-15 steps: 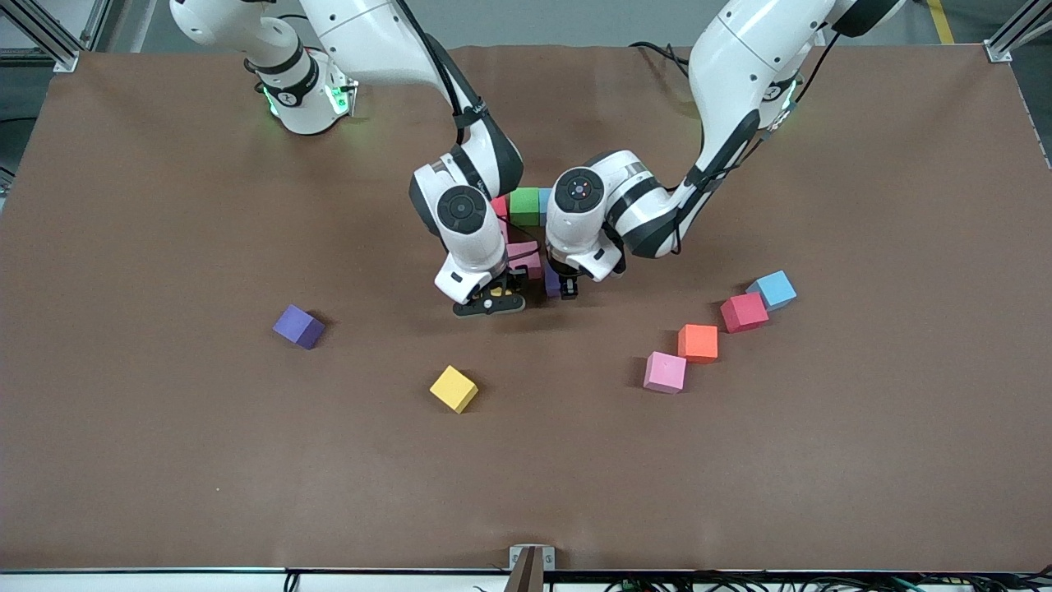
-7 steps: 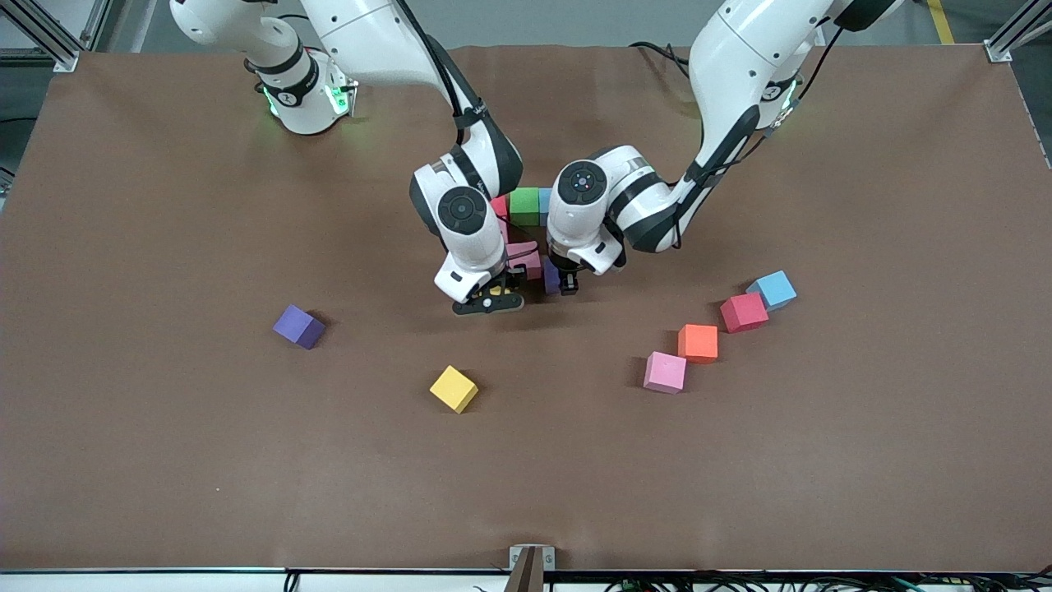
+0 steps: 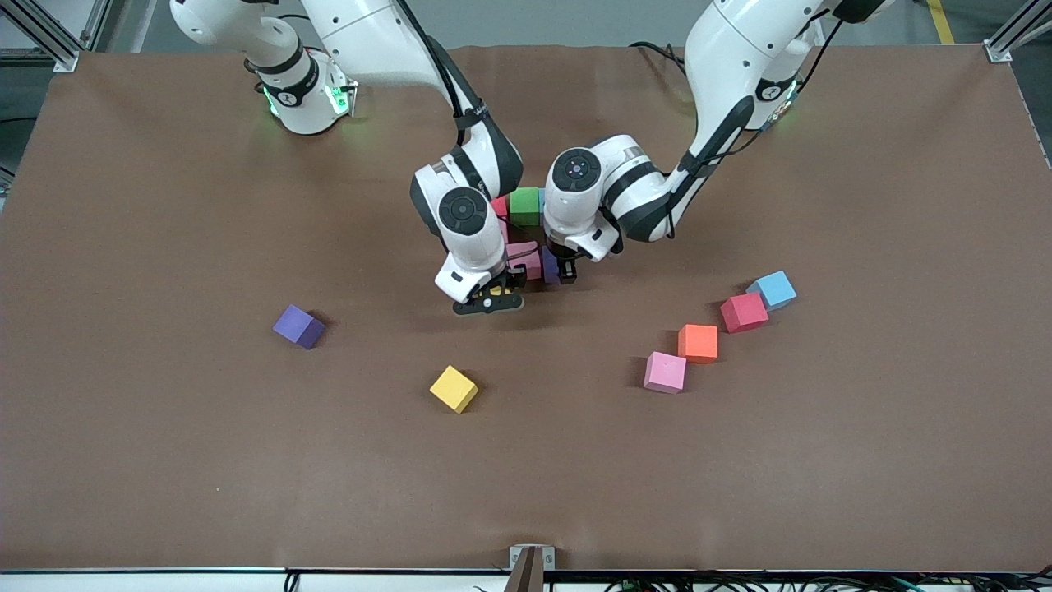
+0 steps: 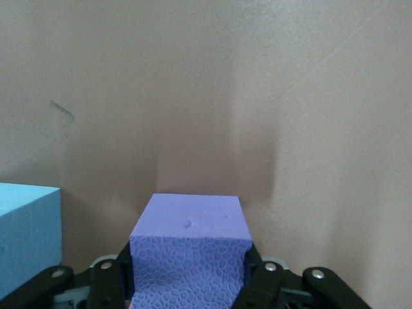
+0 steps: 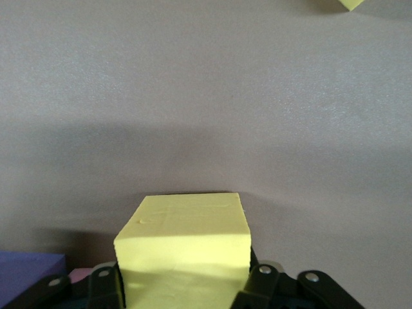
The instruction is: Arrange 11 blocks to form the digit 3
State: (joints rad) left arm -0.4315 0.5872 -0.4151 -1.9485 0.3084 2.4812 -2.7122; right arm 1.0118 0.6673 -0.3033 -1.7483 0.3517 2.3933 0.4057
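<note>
My left gripper is shut on a purple cube, low beside a pink cube of the part-built figure. In the left wrist view the purple cube sits between the fingers, with a blue cube beside it. My right gripper is shut on a yellow cube, low next to the same pink cube. A red cube, a green cube and a blue cube's edge form a row between the two wrists. The arms hide the rest of the figure.
Loose cubes lie nearer the camera: purple and yellow toward the right arm's end; pink, orange, red and blue in a diagonal line toward the left arm's end.
My left gripper has carried the purple cube a little away from the camera, closer to the pink cube. The right gripper has stayed in place.
</note>
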